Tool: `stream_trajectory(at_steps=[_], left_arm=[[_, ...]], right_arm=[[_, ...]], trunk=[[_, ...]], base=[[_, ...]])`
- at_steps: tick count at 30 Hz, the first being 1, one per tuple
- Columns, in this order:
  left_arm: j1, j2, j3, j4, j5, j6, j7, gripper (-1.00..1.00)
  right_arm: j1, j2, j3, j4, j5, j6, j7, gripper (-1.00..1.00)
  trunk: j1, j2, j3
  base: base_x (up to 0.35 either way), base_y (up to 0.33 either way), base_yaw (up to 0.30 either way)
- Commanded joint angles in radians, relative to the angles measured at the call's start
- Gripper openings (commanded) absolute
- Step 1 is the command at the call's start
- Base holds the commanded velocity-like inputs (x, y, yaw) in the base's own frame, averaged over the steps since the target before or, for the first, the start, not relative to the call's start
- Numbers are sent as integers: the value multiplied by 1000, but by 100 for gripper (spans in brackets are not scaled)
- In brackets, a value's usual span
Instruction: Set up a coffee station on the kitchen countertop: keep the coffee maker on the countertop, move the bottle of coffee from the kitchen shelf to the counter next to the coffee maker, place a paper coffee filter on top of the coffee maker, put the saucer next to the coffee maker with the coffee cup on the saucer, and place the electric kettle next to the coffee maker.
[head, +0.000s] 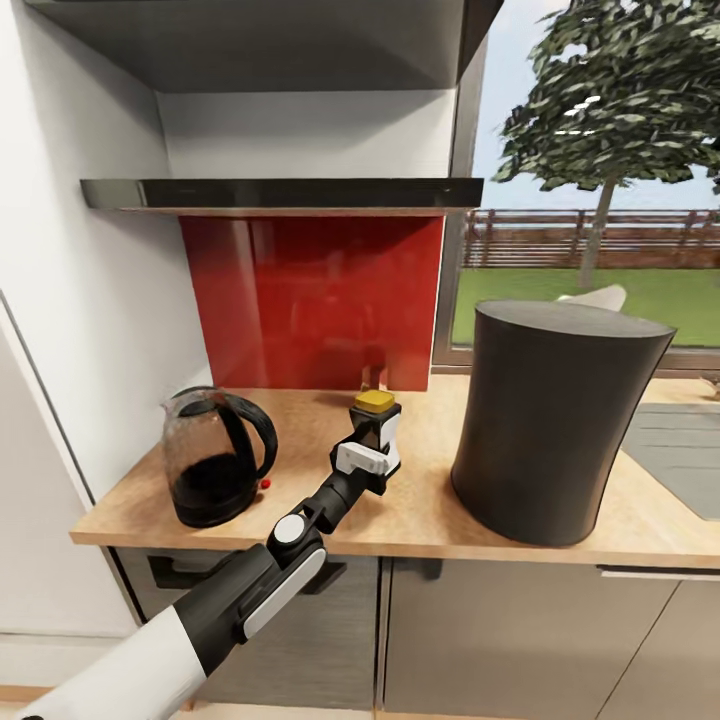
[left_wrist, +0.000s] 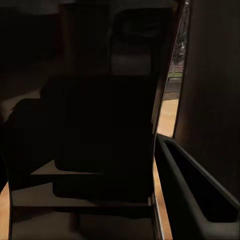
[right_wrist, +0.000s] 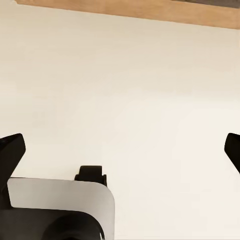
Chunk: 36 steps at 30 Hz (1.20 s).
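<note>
Kitchen countertop (head: 420, 515) of light wood grain runs beneath a red splashback and a dark shelf, with a window and lawn beyond; on it, from the head view, the electric kettle (head: 215, 458) stands at the left end, handle turned toward the middle, and a tall dark grey cylinder, taken to be the coffee maker (head: 555, 425) seen from behind, stands at the right. Between them the left gripper (head: 372, 440) is closed round the bottle of coffee (head: 376, 412); the jar is upright, long axis vertical, yellow lid uppermost, and whether its base touches the worktop cannot be told. Judged step: setting the bottle down beside the coffee maker; the next move calls for lowering it until it rests, then parting the fingers and drawing back without tipping it.

Left wrist view: very dark; a dark block between the fingers, presumably the bottle, a strip of worktop, and the coffee maker's dark wall close alongside.

Right wrist view: pale floor and a wooden edge; right gripper (right_wrist: 120, 150) spread wide, fingertips (right_wrist: 12, 147) far apart, holding nothing.
</note>
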Motion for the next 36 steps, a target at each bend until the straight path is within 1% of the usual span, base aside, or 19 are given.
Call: stream_trajectory(at_steps=[1,6,14,19,24,26,30,36], left_arm=[[-2,1,-5,0,7,-5,7,-100],[-2,1,-5,0,7,-5,7,-100],[-2,1,-5,0,7,-5,7,-100],[-2,1,-5,0,7,-5,7,-100],[-2,1,-5,0,7,-5,7,-100],[-2,-2,-7,5,6,-5,7,-100],[-2,-35,-6,39,5,-5,7,-100],[-2,-40,-4,46,5,-5,6,-100]], right_arm=[[-1,0,2,1,1,-3,0,100],[-1,0,2,1,1,-3,0,100],[-1,0,2,1,1,-3,0,100],[-1,0,2,1,1,-3,0,100],[-1,0,2,1,1,-3,0,100],[-1,0,2,1,1,-3,0,100],[-1,0,2,1,1,-3,0,100],[-1,0,2,1,1,-3,0,100]], trunk=[[0,-1,-1],[0,-1,-1],[0,-1,-1],[0,-1,-1],[0,-1,-1],[0,-1,-1],[0,-1,-1],[0,-1,-1]], base=[[180,-34,0],[103,-18,-44],[11,-2,-182],[4,-2,-40],[136,-76,-6],[54,-20,-1],[14,-5,0],[108,0,0]])
